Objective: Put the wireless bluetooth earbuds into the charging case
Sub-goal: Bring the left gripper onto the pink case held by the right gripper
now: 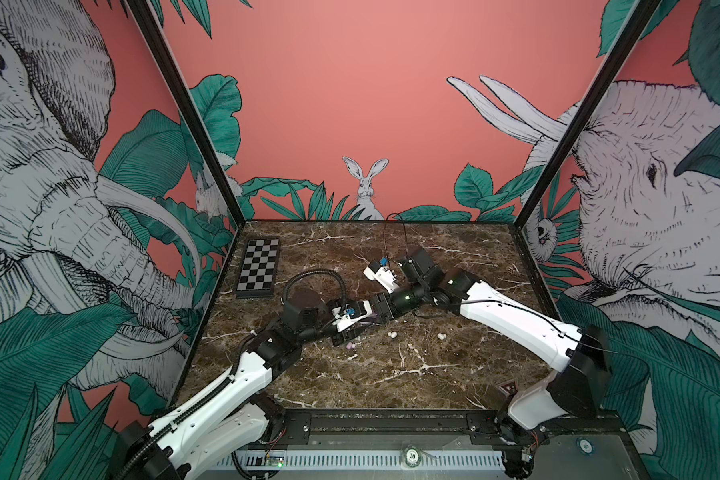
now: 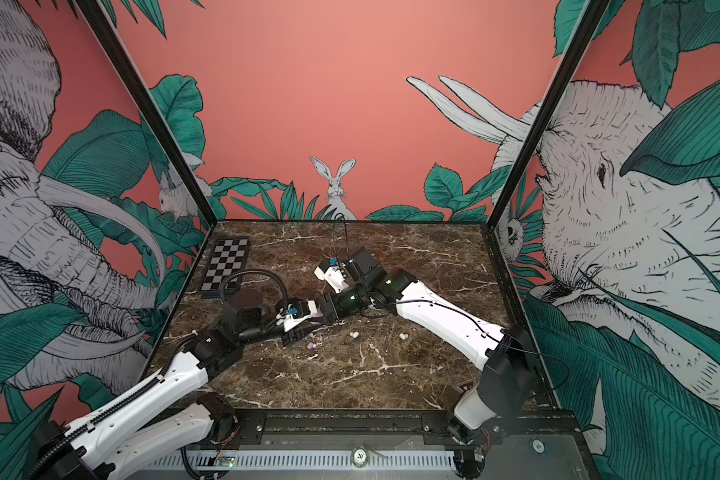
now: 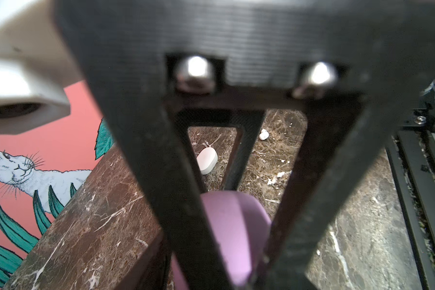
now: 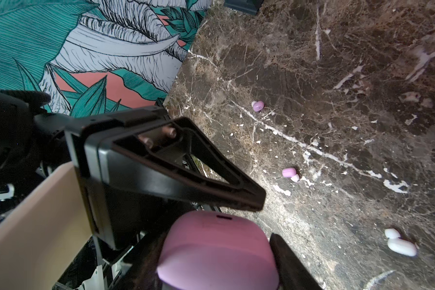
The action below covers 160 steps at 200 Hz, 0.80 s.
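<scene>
Four tiny, rounded plastic buds lie loose on the glossy, white-veined brown marble table [image 1: 391,386]. The two lilac earbuds [image 4: 258,106] [image 4: 289,172] rest just on the near side of my meeting grippers, and the two white earbuds [image 1: 391,334] [image 1: 442,336] lie to their right. Mid-table, my right gripper [image 4: 211,238] clasps the smooth, matte, pill-shaped lilac charging case [image 4: 211,266], which is closed. My left gripper [image 3: 239,271] straddles its other end with ribbed black fingers [image 3: 161,175]; whether they pinch it I cannot tell. A flat black-and-white checkerboard [image 1: 258,266] lies far left.
</scene>
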### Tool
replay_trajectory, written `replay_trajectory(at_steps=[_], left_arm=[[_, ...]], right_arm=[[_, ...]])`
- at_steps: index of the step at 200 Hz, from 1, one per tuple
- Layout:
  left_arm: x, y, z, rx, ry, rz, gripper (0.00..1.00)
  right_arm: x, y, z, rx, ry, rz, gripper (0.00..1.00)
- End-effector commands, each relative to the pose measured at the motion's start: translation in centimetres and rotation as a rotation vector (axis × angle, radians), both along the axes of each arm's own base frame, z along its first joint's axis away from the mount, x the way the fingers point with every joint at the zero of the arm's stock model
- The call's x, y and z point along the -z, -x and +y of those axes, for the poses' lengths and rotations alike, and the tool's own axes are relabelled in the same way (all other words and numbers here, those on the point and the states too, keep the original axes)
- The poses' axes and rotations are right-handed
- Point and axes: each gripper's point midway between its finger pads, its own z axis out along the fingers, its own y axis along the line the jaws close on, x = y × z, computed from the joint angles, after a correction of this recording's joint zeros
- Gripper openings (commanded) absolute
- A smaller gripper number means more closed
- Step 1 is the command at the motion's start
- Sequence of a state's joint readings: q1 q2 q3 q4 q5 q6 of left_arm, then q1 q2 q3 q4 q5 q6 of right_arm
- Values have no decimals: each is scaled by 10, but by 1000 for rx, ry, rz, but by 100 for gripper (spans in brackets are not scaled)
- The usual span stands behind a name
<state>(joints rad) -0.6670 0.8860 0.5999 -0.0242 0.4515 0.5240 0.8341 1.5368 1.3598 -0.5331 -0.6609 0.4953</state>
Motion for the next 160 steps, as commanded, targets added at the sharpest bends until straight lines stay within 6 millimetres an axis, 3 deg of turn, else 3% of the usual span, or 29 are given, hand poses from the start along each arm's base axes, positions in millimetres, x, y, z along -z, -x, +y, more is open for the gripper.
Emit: replay_trajectory(at_steps=[1,78,160], left_arm=[[-9,2,-1,13,9,-38,53],[-11,2,0,10,17,-52,54],[-14,3,1,11,20,-63,48]], right_arm=[[-20,1,3,4,-62,-46,0],[-18,3,7,3,-70,-29,0],[-17,4,8,3,-72,-28,0]])
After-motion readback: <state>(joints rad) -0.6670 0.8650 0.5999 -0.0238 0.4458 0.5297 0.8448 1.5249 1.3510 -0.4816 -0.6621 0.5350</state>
